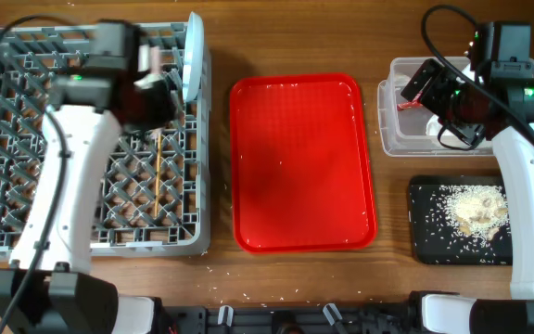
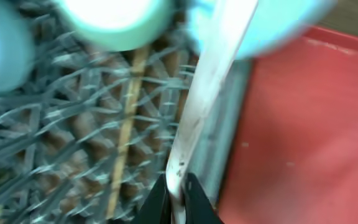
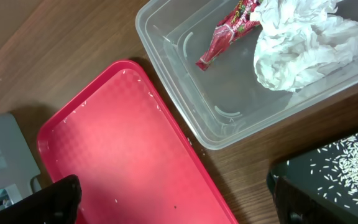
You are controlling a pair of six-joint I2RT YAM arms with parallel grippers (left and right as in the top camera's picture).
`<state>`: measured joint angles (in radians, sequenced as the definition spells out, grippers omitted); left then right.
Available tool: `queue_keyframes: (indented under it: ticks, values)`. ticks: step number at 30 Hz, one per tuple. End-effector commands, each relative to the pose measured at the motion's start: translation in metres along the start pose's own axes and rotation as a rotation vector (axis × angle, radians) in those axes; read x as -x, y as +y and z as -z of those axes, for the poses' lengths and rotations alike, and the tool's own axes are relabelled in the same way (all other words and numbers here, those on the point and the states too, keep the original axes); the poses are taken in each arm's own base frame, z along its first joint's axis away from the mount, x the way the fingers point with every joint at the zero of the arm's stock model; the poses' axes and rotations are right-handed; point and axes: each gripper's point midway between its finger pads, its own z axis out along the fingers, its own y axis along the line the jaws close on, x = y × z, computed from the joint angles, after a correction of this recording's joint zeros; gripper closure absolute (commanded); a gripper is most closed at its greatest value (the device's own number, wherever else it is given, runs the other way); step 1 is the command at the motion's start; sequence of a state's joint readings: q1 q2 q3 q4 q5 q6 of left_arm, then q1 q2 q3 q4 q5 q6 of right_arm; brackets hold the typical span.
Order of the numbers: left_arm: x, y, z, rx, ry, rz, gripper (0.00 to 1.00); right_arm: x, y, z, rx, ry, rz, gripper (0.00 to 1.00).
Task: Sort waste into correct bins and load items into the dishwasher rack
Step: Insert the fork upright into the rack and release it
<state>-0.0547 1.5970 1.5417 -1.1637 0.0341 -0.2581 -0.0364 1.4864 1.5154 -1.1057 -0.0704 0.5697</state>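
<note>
The grey dishwasher rack [image 1: 26,232] fills the left of the table. The pale blue plate [image 1: 193,51] stands on edge at the rack's right side. My left gripper [image 2: 178,200] is shut on a thin white handle, and in the overhead view this gripper [image 1: 167,88] is above the rack. The wooden chopsticks [image 1: 158,176] lie in the rack, also shown in the left wrist view [image 2: 126,130]. My right gripper [image 3: 173,208] is open and empty above the clear tub's edge. The clear tub [image 3: 229,118] holds the red wrapper [image 3: 229,28] and the white napkin [image 3: 303,37]. Rice scraps [image 1: 476,209] lie on the black tray [image 1: 429,241].
The red serving tray [image 1: 304,167] lies between the rack and the bins, with a few rice grains on it. A blurred pale green round shape [image 2: 114,18] sits in the rack near the plate. Loose grains dot the wood by the front edge.
</note>
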Motion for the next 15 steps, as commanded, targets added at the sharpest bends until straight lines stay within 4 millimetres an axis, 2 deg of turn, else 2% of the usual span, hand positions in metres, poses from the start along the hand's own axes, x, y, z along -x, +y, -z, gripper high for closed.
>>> queue_keyframes:
  ticks: [1,6,9,10,11,12,13,14,15]
  values:
    - [-0.027,0.02,-0.022,-0.026,0.127,-0.015,0.96,0.004,0.004,0.005,0.014,-0.014,0.018,0.0]
    - [-0.067,0.036,-0.053,-0.001,0.247,-0.054,0.96,0.004,0.004,0.005,0.014,-0.014,0.018,0.0]
    - [-0.077,0.039,-0.058,0.006,0.278,-0.05,0.94,0.004,0.004,0.005,0.014,-0.014,0.018,0.0]
    - [-0.078,0.039,-0.058,0.006,0.279,-0.05,0.9,0.004,0.004,0.005,0.014,-0.014,0.018,0.0]
    - [-0.078,0.039,-0.058,0.007,0.281,-0.049,0.8,0.004,0.004,0.005,0.014,-0.014,0.018,0.0]
    - [-0.078,0.039,-0.058,0.007,0.282,-0.047,0.62,0.004,0.004,0.005,0.014,-0.014,0.018,0.0]
    - [-0.078,0.039,-0.058,0.007,0.282,-0.046,0.49,0.004,0.004,0.005,0.014,-0.014,0.018,0.0]
    - [-0.078,0.039,-0.058,0.008,0.28,-0.041,0.22,0.004,0.004,0.005,0.014,-0.014,0.018,0.0]
    - [-0.078,0.039,-0.058,0.008,0.28,-0.036,0.16,0.004,0.004,0.005,0.014,-0.014,0.018,0.0]
